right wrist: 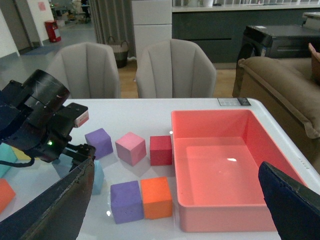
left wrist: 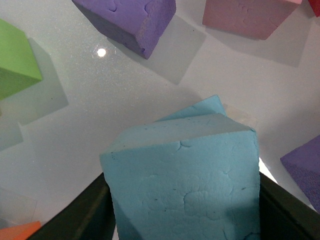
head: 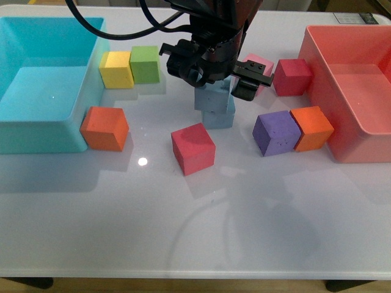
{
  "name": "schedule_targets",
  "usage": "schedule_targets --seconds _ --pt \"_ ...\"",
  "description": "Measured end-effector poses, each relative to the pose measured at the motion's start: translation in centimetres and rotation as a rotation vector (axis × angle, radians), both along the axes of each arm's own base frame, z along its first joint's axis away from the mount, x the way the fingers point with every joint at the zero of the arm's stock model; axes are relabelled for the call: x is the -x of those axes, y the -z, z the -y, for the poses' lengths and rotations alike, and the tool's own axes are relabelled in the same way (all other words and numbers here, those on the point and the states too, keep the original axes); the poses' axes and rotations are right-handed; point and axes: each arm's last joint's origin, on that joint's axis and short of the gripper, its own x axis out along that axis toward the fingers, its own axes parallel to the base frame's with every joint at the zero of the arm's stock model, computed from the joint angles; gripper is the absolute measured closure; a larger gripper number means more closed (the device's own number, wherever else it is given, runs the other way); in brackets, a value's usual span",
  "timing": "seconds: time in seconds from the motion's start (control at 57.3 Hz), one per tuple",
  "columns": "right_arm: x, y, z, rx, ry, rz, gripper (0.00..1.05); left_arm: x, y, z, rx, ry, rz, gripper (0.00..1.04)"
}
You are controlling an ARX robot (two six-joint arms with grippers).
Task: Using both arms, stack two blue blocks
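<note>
The left gripper is opening around the upper blue block over the lower blue block in the middle of the white table. It sits twisted and offset, with one lower corner peeking out. Released like that, I'd guess it tips off, or foam clinging to a pad drags it. The right gripper hangs wide open and empty, well apart.

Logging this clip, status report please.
Left gripper opening around upper blue block, sitting askew atop lower blue block. Right gripper open, empty. Nothing in the way.
</note>
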Motion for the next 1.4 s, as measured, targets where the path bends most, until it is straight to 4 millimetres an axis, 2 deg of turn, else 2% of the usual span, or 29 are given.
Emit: schedule_targets --seconds 0.087,0.122,0.419,0.646,0.872,0.977,1.064,1.186,1.221,1.274,1.326,1.361,1.396 --pt "0.0 0.0 0.0 0.000 0.000 0.000 0.09 0.0 0.0 0.0 0.003 0.001 -0.002 0.09" --pt "0.0 0.0 0.0 0.000 0.000 0.000 0.09 0.0 0.0 0.0 0.003 0.001 -0.002 0.07" --pt "0.0 0.0 0.0 0.000 0.000 0.000 0.09 0.6 -0.3 -0.8 0.038 0.004 -0.015 0.09" --pt "0.0 0.0 0.0 0.000 0.000 0.000 0.09 2.7 -5.4 -3.9 0.152 -0.019 0.057 0.09" --pt "0.0 0.0 0.0 0.000 0.000 0.000 0.09 4.8 -8.5 -9.9 0.262 -0.095 0.125 0.09" --pt "0.0 0.0 0.0 0.000 0.000 0.000 0.09 5.8 -9.7 -13.4 0.305 -0.149 0.170 0.09" --pt "0.0 0.0 0.0 0.000 0.000 0.000 0.09 7.0 -11.1 -17.0 0.347 -0.209 0.221 0.09" --pt "0.0 0.0 0.0 0.000 0.000 0.000 0.09 8.7 -11.8 -20.4 0.378 -0.265 0.252 0.09" --pt "0.0 0.0 0.0 0.000 0.000 0.000 0.09 9.0 -11.6 -21.0 0.348 -0.286 0.339 0.13" --pt "0.0 0.0 0.0 0.000 -0.002 0.000 0.09 10.6 -11.1 -23.2 0.292 -0.340 0.617 0.25" --pt "0.0 0.0 0.0 0.000 -0.001 0.000 0.09 13.8 -10.8 -25.9 0.288 -0.346 0.806 0.40" --pt "0.0 0.0 0.0 0.000 0.001 0.000 0.09 15.6 -11.1 -27.0 0.285 -0.358 0.889 0.49" --pt "0.0 0.0 0.0 0.000 0.000 0.000 0.09 16.6 -11.3 -27.4 0.285 -0.360 0.919 0.54"
